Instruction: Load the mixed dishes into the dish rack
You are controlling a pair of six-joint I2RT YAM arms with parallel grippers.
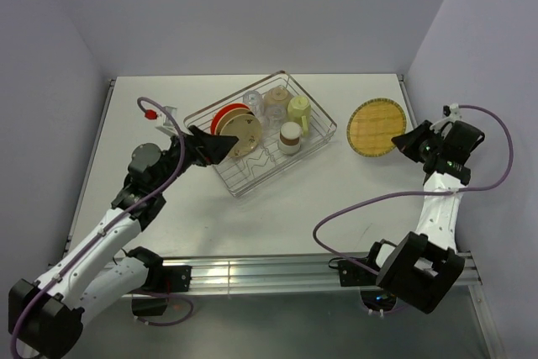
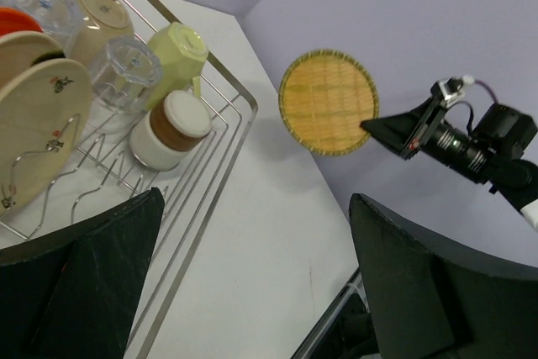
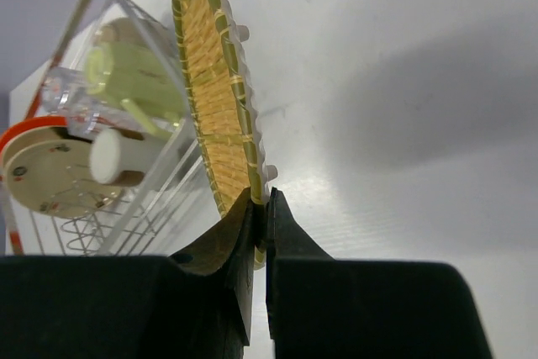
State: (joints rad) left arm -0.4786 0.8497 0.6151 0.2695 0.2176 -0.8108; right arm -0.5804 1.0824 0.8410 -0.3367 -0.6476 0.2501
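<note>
The silver wire dish rack [image 1: 324, 134] stands mid-table and holds an orange plate [image 1: 225, 115], a cream speckled plate [image 1: 244, 134], clear glasses [image 1: 276, 102], a pale-green mug [image 1: 298, 108] and a brown-and-white cup [image 1: 290, 135]. My right gripper [image 1: 404, 144] is shut on the rim of the yellow woven-pattern plate [image 1: 377, 126], holding it to the right of the rack; the grip shows in the right wrist view [image 3: 262, 208]. My left gripper [image 1: 220, 146] is open and empty at the rack's near-left side. In the left wrist view the woven plate [image 2: 328, 100] hangs beyond the rack [image 2: 220, 150].
Metal rails run along the table's left edge [image 1: 94, 149] and near edge [image 1: 252, 271]. Purple walls close the back and both sides. A purple cable [image 1: 370, 203] loops over the table from the right arm.
</note>
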